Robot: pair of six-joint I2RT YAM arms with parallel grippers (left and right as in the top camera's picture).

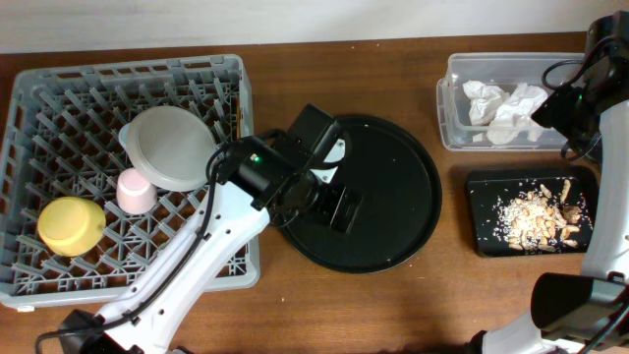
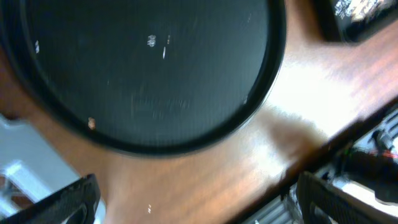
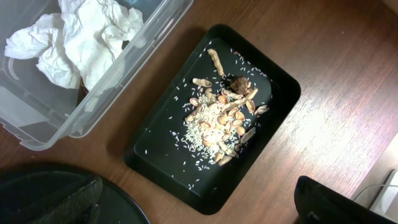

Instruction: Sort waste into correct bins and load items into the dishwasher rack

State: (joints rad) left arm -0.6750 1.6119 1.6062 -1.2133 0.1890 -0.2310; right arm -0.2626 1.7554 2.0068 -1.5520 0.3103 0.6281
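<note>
Sorting is nearing completion, by appearance: napkins [image 3: 81, 37] are lying in the tub [image 3: 93, 112], scraps [image 3: 221, 118] in the shallow tray [image 3: 161, 155], the plate [image 1: 172, 147] in the rack [image 1: 98, 74]. Left gripper [image 2: 199, 199] and right gripper [image 3: 199, 208] are hovering, jaws wide, empty. Next: collecting the round tray's [image 2: 155, 62] crumb [image 2: 91, 123].

Left arm [image 1: 211, 241]: long white link on the near side, rounded black joint housings at its far end, then a boxy black wrist block.
Green light [image 1: 257, 155]: small lit dot on the black joint.
Cable [image 1: 204, 211]: thin and black, running along the white link.
Right arm [image 1: 590, 93]: black housings with looped black cables. A white link and a black joint sit nearer.
Left fingers [image 2: 65, 200]: matte black, blurred.
Right fingers [image 3: 56, 199]: dark, possibly ribbed.
</note>
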